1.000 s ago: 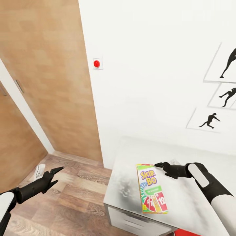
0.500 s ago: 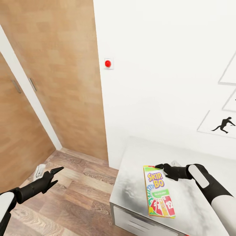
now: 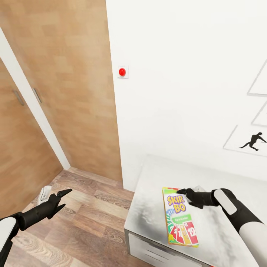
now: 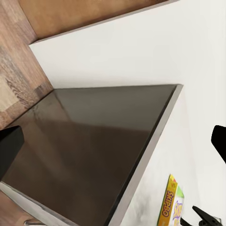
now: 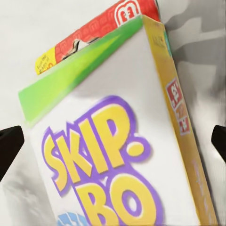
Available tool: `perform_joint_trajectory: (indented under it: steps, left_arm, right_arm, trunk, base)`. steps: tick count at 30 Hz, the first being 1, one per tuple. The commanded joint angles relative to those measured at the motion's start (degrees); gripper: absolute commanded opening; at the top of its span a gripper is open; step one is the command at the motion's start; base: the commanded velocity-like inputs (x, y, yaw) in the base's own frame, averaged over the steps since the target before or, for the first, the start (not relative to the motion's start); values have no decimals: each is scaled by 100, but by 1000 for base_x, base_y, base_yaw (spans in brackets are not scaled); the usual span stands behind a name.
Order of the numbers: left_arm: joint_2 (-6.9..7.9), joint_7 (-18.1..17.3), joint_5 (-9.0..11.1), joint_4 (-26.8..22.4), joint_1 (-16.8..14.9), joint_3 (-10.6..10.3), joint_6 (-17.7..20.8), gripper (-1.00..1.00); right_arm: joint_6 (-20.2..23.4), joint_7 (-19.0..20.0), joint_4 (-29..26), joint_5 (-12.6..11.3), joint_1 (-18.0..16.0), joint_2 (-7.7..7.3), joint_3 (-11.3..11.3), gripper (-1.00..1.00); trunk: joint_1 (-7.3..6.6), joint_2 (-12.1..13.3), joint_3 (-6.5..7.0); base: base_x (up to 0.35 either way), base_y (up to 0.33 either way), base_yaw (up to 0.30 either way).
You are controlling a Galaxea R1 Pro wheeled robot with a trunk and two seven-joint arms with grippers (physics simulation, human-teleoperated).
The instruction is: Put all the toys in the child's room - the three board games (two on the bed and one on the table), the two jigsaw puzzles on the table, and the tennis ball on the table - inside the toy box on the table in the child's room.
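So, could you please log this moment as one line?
right hand: open, at SKIP-BO box end | box: flat on table | left hand: idle above floor

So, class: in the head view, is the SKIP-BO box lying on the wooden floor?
No, the SKIP-BO box lies flat on the light-grey table, beside the right gripper.

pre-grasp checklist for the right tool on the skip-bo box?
1. Flat yellow-green-red SKIP-BO game box lies flat on the light-grey table top: ok.
2. Right tool at the box's far end: ok.
3. Right tool open, a fingertip at each side of the box in the right wrist view: ok.
4. Fingertips touching the box: cannot tell.
5. Left tool away from the table, over the wood-plank floor: ok.
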Motion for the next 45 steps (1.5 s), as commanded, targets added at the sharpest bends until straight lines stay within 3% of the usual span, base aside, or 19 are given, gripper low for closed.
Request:
perform_joint_trajectory:
  steps: [1, 27, 45]
  left_arm:
    - [-1, -27, -25, -1, -6, 9, 30, 100]
    - [-1, -27, -34, -1, -7, 9, 25, 100]
    - [-1, -27, -30, -1, -7, 9, 25, 100]
  right_arm:
    - [6, 58, 35, 55, -7, -6, 18, 100]
    - [-93, 54, 244, 49, -22, -15, 12, 100]
    - [-142, 63, 248, 41, -22, -6, 20, 100]
  trunk:
    - [3, -12, -11]
    - [3, -12, -11]
    - [3, -12, -11]
  base:
    - [0, 0, 3]
    - [0, 0, 4]
    - [0, 0, 227]
